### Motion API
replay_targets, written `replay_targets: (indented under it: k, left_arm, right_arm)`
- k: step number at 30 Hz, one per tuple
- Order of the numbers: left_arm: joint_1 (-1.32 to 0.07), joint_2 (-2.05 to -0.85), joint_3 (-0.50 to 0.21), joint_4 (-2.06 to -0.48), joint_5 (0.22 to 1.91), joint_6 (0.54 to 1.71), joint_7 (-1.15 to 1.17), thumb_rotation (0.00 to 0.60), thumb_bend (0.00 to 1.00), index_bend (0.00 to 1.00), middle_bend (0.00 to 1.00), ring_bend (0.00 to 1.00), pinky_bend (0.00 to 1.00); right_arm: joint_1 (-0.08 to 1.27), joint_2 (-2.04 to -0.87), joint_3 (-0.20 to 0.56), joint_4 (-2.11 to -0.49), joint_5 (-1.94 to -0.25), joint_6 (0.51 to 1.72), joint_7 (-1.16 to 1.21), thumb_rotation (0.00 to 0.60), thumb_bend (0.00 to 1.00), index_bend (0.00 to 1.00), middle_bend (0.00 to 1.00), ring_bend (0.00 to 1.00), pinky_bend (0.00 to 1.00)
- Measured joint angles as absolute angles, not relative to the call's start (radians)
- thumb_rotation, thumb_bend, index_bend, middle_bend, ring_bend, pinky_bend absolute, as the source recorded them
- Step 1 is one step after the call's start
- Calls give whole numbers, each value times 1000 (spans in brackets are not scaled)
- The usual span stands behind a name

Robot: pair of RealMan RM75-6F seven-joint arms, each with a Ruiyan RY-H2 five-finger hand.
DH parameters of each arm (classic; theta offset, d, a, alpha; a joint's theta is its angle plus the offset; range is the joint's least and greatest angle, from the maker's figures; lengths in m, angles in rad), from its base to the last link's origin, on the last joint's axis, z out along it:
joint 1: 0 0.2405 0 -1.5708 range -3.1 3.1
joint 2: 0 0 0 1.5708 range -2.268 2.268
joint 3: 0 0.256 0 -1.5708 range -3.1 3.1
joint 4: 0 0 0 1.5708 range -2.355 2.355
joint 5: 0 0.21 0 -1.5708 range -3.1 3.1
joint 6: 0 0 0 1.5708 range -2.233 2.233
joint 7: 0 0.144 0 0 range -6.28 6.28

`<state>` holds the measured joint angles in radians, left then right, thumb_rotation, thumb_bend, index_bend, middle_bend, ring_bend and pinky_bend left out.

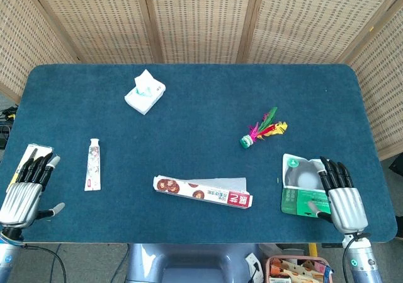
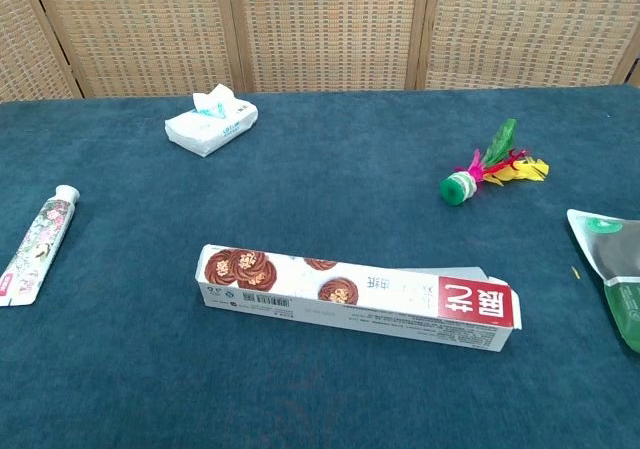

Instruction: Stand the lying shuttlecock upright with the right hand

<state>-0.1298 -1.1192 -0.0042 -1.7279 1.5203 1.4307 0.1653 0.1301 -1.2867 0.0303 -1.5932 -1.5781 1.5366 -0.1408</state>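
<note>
The shuttlecock [image 1: 261,133] lies on its side on the blue table, green base toward the near left, red, green and yellow feathers fanning to the far right; the chest view shows the shuttlecock [image 2: 487,173] at right. My right hand [image 1: 340,195] hovers flat above the table's near right, fingers extended over a green and white package [image 1: 299,185], well short of the shuttlecock and holding nothing. My left hand [image 1: 26,185] hovers above the near left edge, fingers straight and empty. Neither hand appears in the chest view.
A long biscuit box [image 1: 203,191] lies at the near centre. A tube [image 1: 93,164] lies at left and a tissue pack [image 1: 145,92] sits further back. Wicker screens stand behind the table. The green package [image 2: 612,261] shows at the chest view's right edge.
</note>
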Motion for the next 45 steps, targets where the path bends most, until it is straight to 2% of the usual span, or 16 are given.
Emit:
replay_targets:
  k: [20, 28, 36, 45]
  left_arm:
    - [-124, -1109, -16, -1727, 1513, 1447, 145, 600, 103, 0, 0, 0, 0]
    - [-124, -1110, -21, -1725, 1504, 1447, 145, 600, 103, 0, 0, 0, 0]
    - [-127, -1116, -26, -1715, 1490, 1437, 146, 600, 103, 0, 0, 0, 0]
    - [-134, -1128, -38, -1694, 1467, 1426, 143, 600, 103, 0, 0, 0, 0]
  right_arm:
    - [133, -1307, 38, -1571, -1590, 1519, -138, 600, 172, 0, 0, 0, 0]
    - [162, -1325, 70, -1558, -1573, 1491, -126, 600, 172, 0, 0, 0, 0]
    - [268, -1345, 165, -1531, -1516, 1387, -139, 600, 172, 76, 0, 0, 0]
    - [482, -1391, 317, -1433, -1336, 1157, -196, 600, 171, 130, 0, 0, 0]
